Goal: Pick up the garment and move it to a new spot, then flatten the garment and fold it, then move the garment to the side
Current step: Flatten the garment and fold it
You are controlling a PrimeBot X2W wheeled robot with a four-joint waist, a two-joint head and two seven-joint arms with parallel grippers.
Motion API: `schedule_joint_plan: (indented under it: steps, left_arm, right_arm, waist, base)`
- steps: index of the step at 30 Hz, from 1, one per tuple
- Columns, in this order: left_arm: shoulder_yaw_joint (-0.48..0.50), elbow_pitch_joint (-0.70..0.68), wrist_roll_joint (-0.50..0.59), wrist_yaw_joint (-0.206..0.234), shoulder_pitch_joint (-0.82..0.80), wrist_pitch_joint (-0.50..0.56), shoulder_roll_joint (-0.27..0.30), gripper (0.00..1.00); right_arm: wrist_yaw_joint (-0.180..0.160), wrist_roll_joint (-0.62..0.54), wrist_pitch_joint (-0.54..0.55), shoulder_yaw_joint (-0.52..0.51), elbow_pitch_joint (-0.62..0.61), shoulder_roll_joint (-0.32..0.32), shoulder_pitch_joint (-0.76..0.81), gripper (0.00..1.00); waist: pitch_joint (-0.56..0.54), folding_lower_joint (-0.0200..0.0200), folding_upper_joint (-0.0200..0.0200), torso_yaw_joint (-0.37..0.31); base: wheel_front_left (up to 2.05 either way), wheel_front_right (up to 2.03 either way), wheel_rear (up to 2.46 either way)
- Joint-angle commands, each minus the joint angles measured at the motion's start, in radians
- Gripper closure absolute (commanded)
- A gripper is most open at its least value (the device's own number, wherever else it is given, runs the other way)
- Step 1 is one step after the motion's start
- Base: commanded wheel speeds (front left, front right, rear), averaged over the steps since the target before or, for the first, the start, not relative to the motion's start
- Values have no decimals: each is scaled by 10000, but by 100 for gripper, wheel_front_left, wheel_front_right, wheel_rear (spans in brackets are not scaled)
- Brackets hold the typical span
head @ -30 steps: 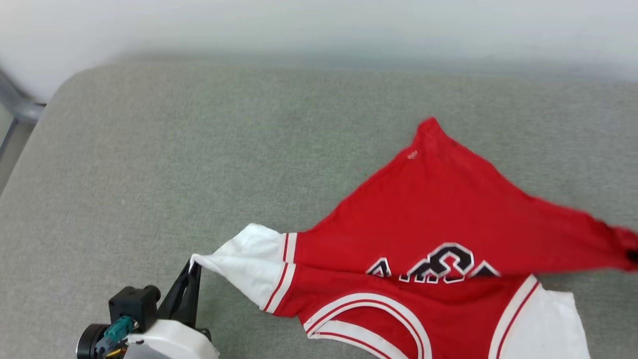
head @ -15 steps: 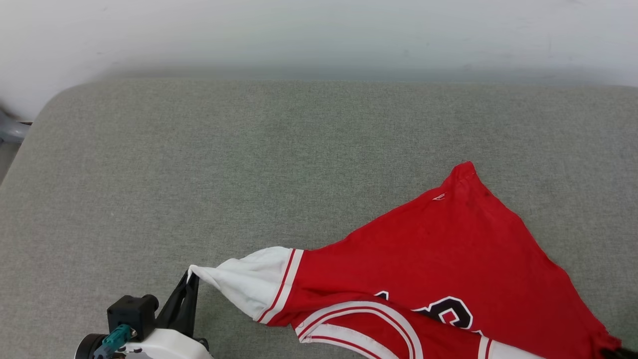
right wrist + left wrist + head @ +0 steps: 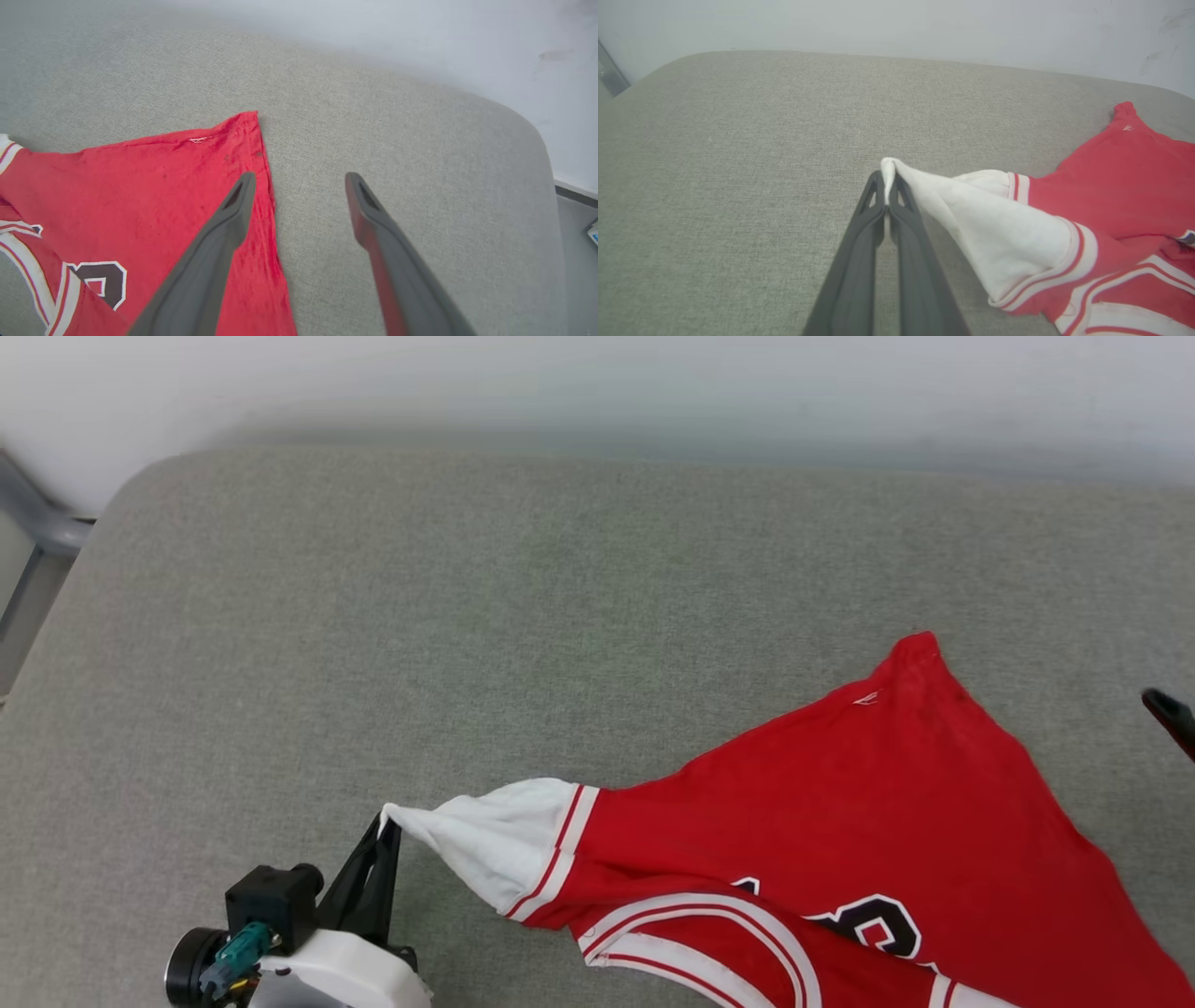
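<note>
Pinches the tip of the white sleeve [image 3: 971,210] of the red T-shirt [image 3: 840,803] with the left gripper [image 3: 385,823], long dark fingers pressed together on the cloth, slanting up from the lower left of the head view. Poises the right gripper [image 3: 301,179] at the shirt's right edge, fingers spread wide with nothing between them, one seen over red cloth, the other over bare grey cushion [image 3: 467,616]. Leaves the red T-shirt rumpled on the cushion's near right part, one red corner pointing away.
</note>
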Motion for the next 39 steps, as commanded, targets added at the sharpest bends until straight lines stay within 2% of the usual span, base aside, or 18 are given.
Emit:
schedule_joint_plan:
  steps: [1,8,13,21,27,31,32,33,34,39]
  left_arm:
    - [-19,-36,80,-36,-191,-32,-42,100]
    - [-256,-66,259,-145,-758,-65,-397,100]
    - [-354,-47,362,-226,-1062,-110,-631,100]
    - [-514,71,487,-361,-1531,-175,-1047,100]
    - [-529,240,555,-450,-1745,-232,-1217,100]
    - [-501,353,582,-481,-1783,-235,-1291,100]
    - [-491,384,588,-489,-1779,-240,-1294,100]
    - [-481,410,588,-482,-1772,-245,-1299,100]
    - [-478,431,592,-492,-1761,-241,-1295,100]
    - [-415,543,631,-493,-1655,-255,-1180,100]
  right_arm:
    - [-6,-142,220,242,-111,-105,-450,0]
    - [-6,-413,1986,2018,449,-374,-2900,0]
    - [-6,-703,3067,3337,1562,-131,-4388,0]
    - [-6,-1107,2949,4649,4053,541,-5877,0]
    - [-5,-1055,2445,5526,5439,962,-5875,0]
    - [-5,-863,2204,6187,5986,973,-5655,0]
    - [-5,-826,2064,6321,6050,918,-5713,39]
    - [-5,-787,1884,6390,6118,879,-5813,86]
    - [-5,-731,1708,6463,6165,856,-5928,100]
    - [-12,-388,490,6554,6214,753,-6545,100]
  waist:
    - [222,0,-1,190]
    - [864,0,-1,758]
    - [1295,0,-1,1083]
    - [1927,0,-1,1511]
    - [2197,0,-1,1660]
    - [2224,0,-1,1628]
    - [2210,0,-1,1598]
    - [2183,0,-1,1566]
    - [2141,0,-1,1526]
    - [1682,0,-1,1251]
  base:
    - [0,0,0]
    - [0,0,0]
    - [0,0,0]
    - [0,0,0]
    - [0,0,0]
    - [0,0,0]
    - [0,0,0]
    - [0,0,0]
    - [0,0,0]
    - [0,0,0]
